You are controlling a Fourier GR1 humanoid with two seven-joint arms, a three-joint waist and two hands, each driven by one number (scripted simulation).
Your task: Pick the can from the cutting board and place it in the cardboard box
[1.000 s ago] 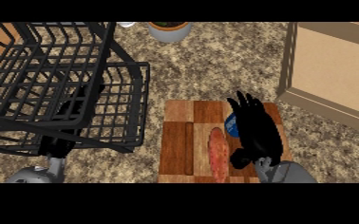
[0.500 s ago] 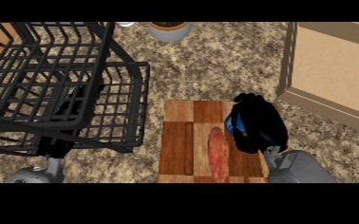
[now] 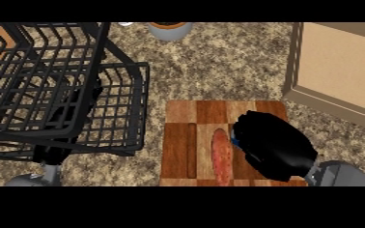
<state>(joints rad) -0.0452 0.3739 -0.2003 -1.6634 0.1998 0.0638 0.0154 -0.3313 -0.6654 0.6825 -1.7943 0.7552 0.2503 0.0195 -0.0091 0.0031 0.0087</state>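
Note:
A wooden cutting board [image 3: 187, 125] lies on the counter at lower centre. My right hand [image 3: 274, 145] rests over its right half with the fingers curled round the can [image 3: 233, 142]. Only a thin blue sliver of the can shows at the hand's left edge. Resting on the counter at the right edge is the tan cardboard box [image 3: 329, 63], up and to the right of the hand. My left forearm [image 3: 28, 178] enters at the lower left. Its hand is hidden behind the wire rack.
A black wire dish rack [image 3: 68, 87] fills the left side, close to the board's left edge. A reddish elongated item [image 3: 221, 155] lies on the board just left of my right hand. A grey pot [image 3: 170, 29] stands at the top centre.
My right hand's fingers went from straight beside the can to curled round it, and the hand now covers nearly all of it. The board and box have not moved.

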